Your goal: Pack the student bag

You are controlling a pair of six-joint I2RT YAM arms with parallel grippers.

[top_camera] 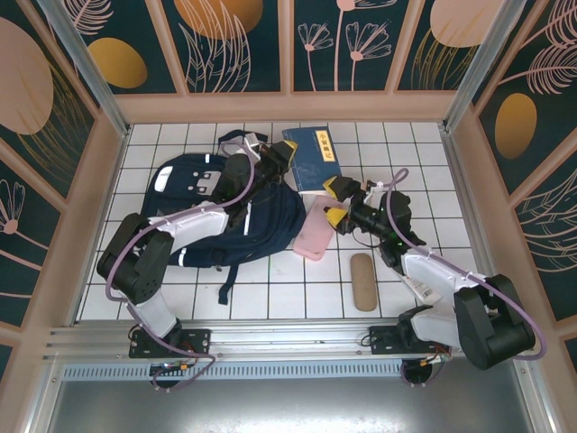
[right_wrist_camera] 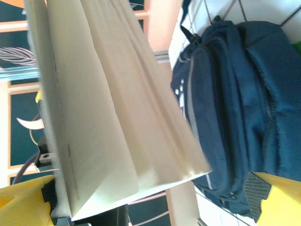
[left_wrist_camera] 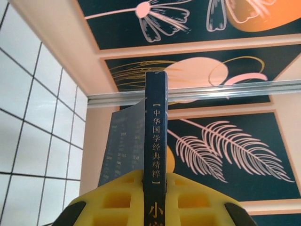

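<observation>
A large navy-blue fabric backpack (top_camera: 270, 225) with white reflective stripes lies flat on the white tiled table (top_camera: 270, 298), left of centre, with a dark strap trailing towards the near edge. The left arm stretches across it. The left gripper (top_camera: 275, 164) sits at the backpack's far right corner, its yellow fingers (left_wrist_camera: 117, 197) clamped tight on the spine of a thick dark-blue book (top_camera: 311, 155) with pale Chinese lettering, held at the far middle of the table. The right gripper (top_camera: 337, 202) is at the book's near right corner, jaws spread wide and gripping nothing. In its wrist view the book's cream page edges fan out close to one finger while the other stands clear, with the backpack beyond. A flat pink pouch (top_camera: 315, 239) lies just right of the backpack. A brown oblong case (top_camera: 362, 281) lies nearer and further right, apart from both.
</observation>
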